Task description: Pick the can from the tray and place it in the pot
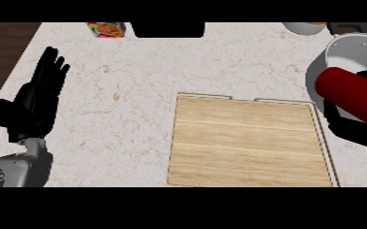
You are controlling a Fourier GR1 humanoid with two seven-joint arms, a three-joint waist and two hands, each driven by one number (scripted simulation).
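Nearest the lower edge, the wooden tray lies flat on the table. It is a rectangular board with pale horizontal grain, a thin raised rim and one shallow notch cut into its far edge. Its surface carries nothing.

At the lower left, the grey left forearm enters the view. The left hand is black and rests open beside the left edge, fingers straight and pointing away from the robot, touching nothing.

The table is a light speckled stone surface with fine brownish flecks. A strip of dark wood shows beyond its left edge.

At the right edge, the can is a smooth red cylinder, lying tilted, held above the table just past the tray's right rim. Black parts of the right hand show beneath and beside the can; the fingers appear curled round it.

Directly beyond the can stands the pot, round, grey and metallic with a pale interior. The can overlaps its near rim.

Along the far edge sit a small colourful packet, a dark rectangular object and a partly visible round grey item.
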